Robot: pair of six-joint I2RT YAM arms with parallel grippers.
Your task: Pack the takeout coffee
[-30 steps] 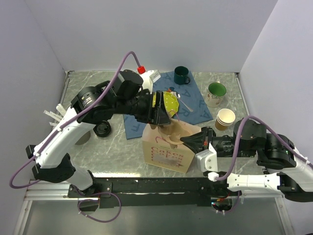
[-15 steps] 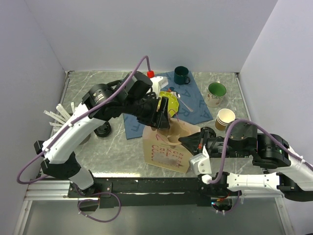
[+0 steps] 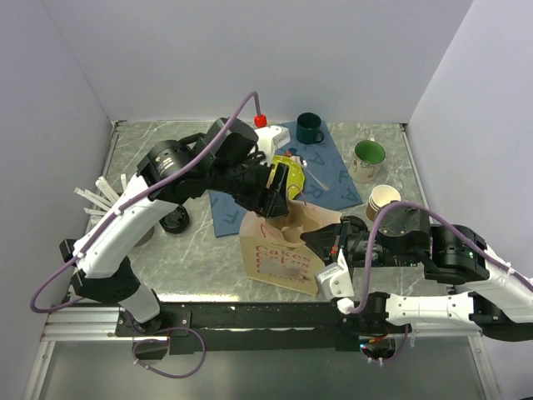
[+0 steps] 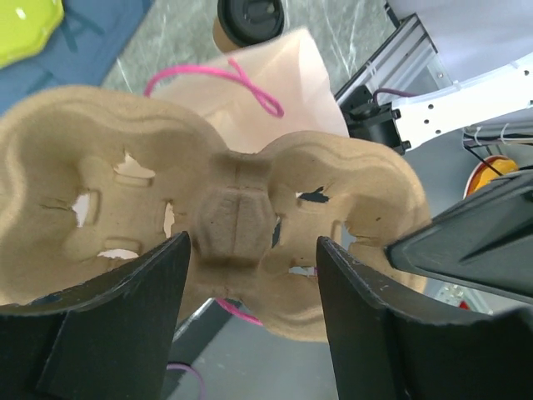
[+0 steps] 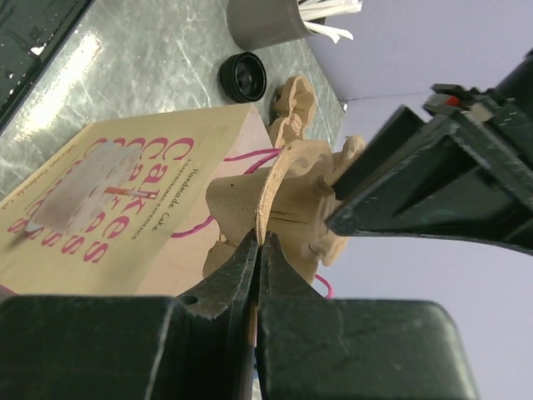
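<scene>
Over the paper bag (image 3: 279, 265), the right tool (image 5: 256, 243) alone clamps the cup carrier (image 4: 83, 150), hiding the opening.

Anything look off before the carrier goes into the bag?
Yes: the cup carrier held by the right gripper over the paper bag holds no cup. The takeout coffee stands on the table to the bag's left. No spill visible.

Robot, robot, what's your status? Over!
Left gripper open at cup carrier above bag; right gripper pinches its rim. Takeout coffee on table, unpacked. Left gripper free.
</scene>
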